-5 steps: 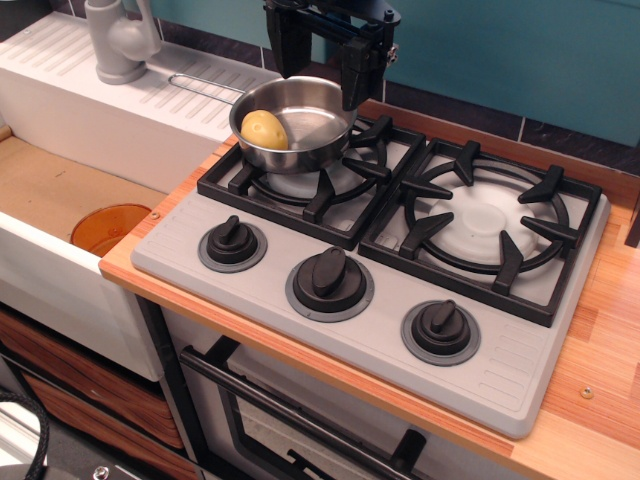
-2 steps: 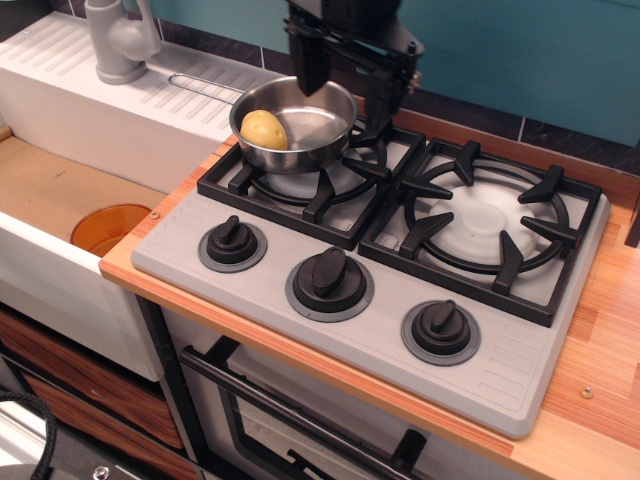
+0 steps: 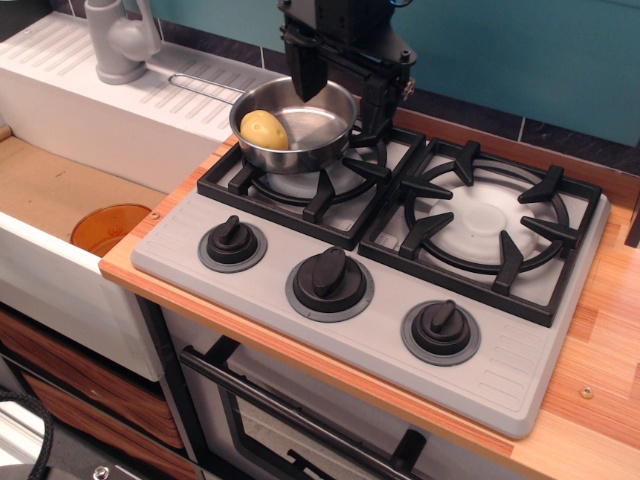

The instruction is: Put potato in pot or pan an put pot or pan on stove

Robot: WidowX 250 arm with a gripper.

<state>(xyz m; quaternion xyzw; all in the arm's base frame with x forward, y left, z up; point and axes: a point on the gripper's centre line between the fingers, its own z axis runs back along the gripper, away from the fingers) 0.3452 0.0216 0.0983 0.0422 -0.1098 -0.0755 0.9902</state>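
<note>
The pale-yellow potato (image 3: 264, 129) lies inside the shiny steel saucepan (image 3: 310, 135), at its left side. The saucepan rests on the back-left part of the left burner grate (image 3: 310, 180) of the grey stove (image 3: 340, 300). Its wire-loop handle (image 3: 205, 86) points back-left over the white drainboard. My black gripper (image 3: 340, 92) hangs over the pan's far-right rim, open. One finger (image 3: 305, 70) is over the pan's far rim and the other finger (image 3: 377, 105) is just outside the right rim. It holds nothing.
The right burner grate (image 3: 490, 215) is bare. Three black knobs (image 3: 329, 278) line the stove's front. An orange bowl (image 3: 110, 226) sits in the sink at left. A grey faucet (image 3: 118, 40) stands at the back left. The wooden counter (image 3: 600, 340) runs along the right.
My gripper has moved right and down, from above the pan to straddling its far-right rim. The pan and the potato have not moved.
</note>
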